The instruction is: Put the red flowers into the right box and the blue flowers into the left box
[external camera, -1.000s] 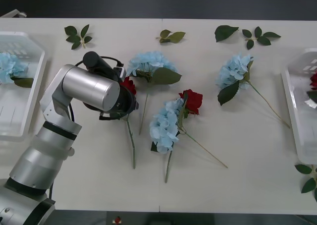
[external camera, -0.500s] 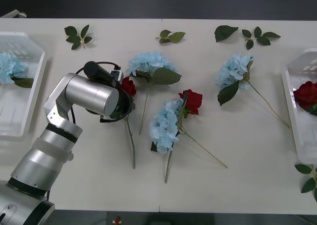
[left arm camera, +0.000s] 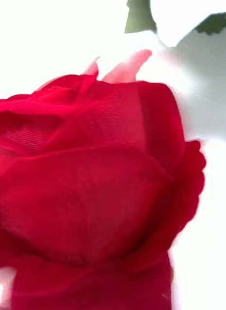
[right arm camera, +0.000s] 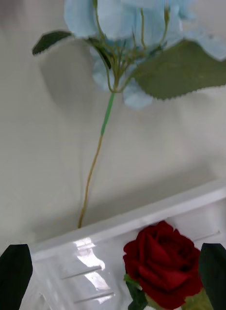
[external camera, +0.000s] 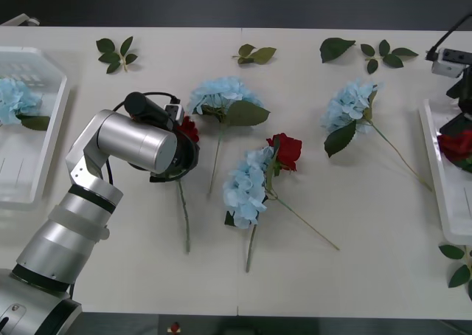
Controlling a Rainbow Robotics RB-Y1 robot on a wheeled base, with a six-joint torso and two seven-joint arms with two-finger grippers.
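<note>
My left gripper [external camera: 181, 132] sits low over a red flower [external camera: 190, 127] left of the table's centre, hidden behind its own wrist. That rose [left arm camera: 93, 193] is pressed close up in the left wrist view. A second red flower [external camera: 286, 150] lies at centre beside a blue flower [external camera: 247, 187]. Two more blue flowers [external camera: 221, 95] [external camera: 350, 106] lie farther back. Another blue one [external camera: 15, 99] rests in the left box [external camera: 51, 143]. My right gripper [external camera: 459, 110] hangs open over the right box [external camera: 435, 158]. A red flower [right arm camera: 161, 266] lies in it between my black fingers [right arm camera: 13, 276].
Loose green leaf sprigs [external camera: 116, 53] [external camera: 254, 54] [external camera: 369, 52] lie along the table's far side, and another sprig [external camera: 461, 265] lies at the near right. A blue flower's stem [right arm camera: 93, 164] reaches the right box's rim [right arm camera: 142, 215].
The stem of the rose under my left gripper has swung to the left. My right gripper has come into the front view above the right box, with the rose lying below it.
</note>
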